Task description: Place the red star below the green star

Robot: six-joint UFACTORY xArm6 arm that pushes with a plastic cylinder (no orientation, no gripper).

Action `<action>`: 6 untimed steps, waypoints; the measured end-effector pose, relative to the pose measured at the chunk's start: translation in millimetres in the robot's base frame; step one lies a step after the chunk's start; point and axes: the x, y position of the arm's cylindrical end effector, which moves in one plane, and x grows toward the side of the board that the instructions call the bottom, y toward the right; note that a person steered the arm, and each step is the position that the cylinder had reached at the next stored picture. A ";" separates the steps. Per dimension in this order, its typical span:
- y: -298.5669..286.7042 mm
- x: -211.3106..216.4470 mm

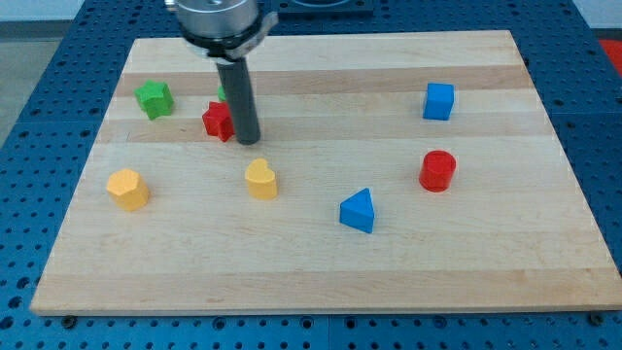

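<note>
The red star (217, 120) lies on the wooden board (321, 262) at the upper left. My tip (249, 141) stands right beside it, touching or almost touching its right side. The green star (154, 98) lies to the left of the red star and slightly higher. A small bit of another green block (224, 91) shows behind the rod, just above the red star; its shape is hidden.
A yellow block (128, 188) sits at the left, a yellow heart (260, 179) below my tip. A blue triangle (359, 210) is at centre right, a red cylinder (437, 170) and a blue cube (439, 101) at the right.
</note>
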 end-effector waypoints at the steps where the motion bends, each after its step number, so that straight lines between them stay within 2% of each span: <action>1: 8.3 -8.6; 2: -13.6 -22.0; 4: -111.9 -23.4; 5: -108.5 -14.4; 6: -31.7 6.1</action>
